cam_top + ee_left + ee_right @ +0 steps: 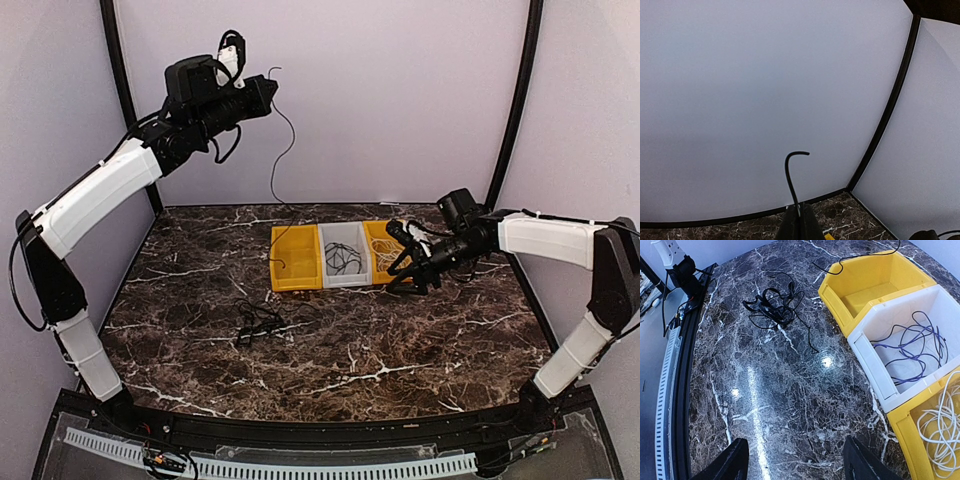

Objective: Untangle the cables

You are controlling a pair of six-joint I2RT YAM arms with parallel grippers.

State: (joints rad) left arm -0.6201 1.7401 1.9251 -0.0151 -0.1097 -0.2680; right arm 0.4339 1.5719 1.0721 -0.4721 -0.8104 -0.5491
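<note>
My left gripper point(268, 90) is raised high near the back wall, shut on a thin black cable point(284, 160). The cable hangs down over the left yellow bin point(296, 272). In the left wrist view the shut fingers point(790, 225) pinch this cable point(789, 180), whose curled end sticks up above them. A second black cable point(258, 324) lies in a loopy bundle on the table; it also shows in the right wrist view point(771, 306). A dark cable point(915, 345) lies in the white bin point(867, 347). A white cable point(940, 426) lies in the right yellow bin point(901, 432). My right gripper point(408, 263) is open and empty, low beside the right yellow bin.
Three bins stand side by side at the back middle of the dark marble table point(380, 350): yellow, white point(343, 278), yellow point(378, 232). Black frame posts run up the back corners. A ribbed rail point(671, 390) runs along the table's near edge.
</note>
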